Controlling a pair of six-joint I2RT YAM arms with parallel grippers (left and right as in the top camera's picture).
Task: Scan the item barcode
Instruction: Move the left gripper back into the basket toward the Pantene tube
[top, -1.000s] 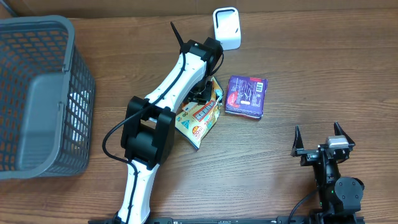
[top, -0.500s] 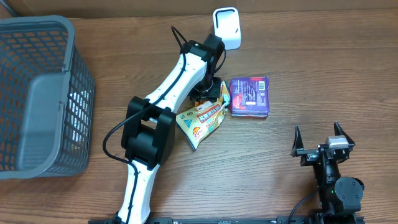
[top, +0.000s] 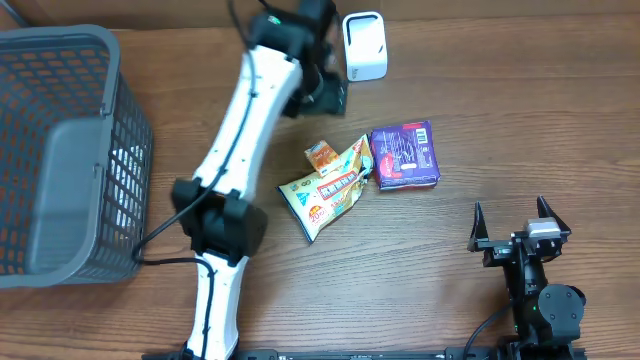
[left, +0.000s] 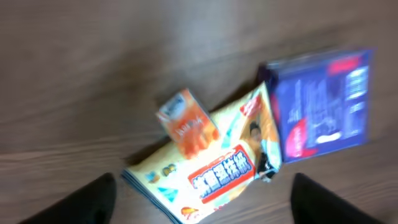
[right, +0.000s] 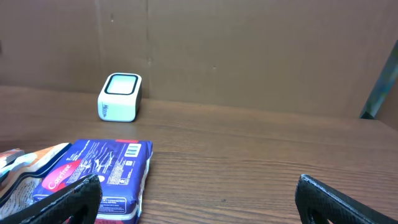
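**Overhead:** the left gripper hangs near the top of the table, just left of the white scanner, and it isn't carrying anything. The items sit in a clump mid-table, below the scanner. There's a little orange box, a yellow bag with a red band of Chinese lettering, and a purple pack with white print too small to read. The box touches the bag's top edge and the pack touches the bag's right corner. A grey basket sits far left. The right gripper is at the lower right, well apart from all of it, fingers spread.

**Left wrist:** it's a blurry shot looking straight down on the clump. The fingers show at the bottom corners, wide apart, with nothing gripped between them. The bag's white characters and the box's print can't be made out.

**Right wrist:** the right gripper is spread wide and empty, well above the table. The pack lies ahead on the left with "Carefree" in white script on it, and the bag peeks in at far left. The scanner stands farther back, and the small lettering on its side is unreadable.
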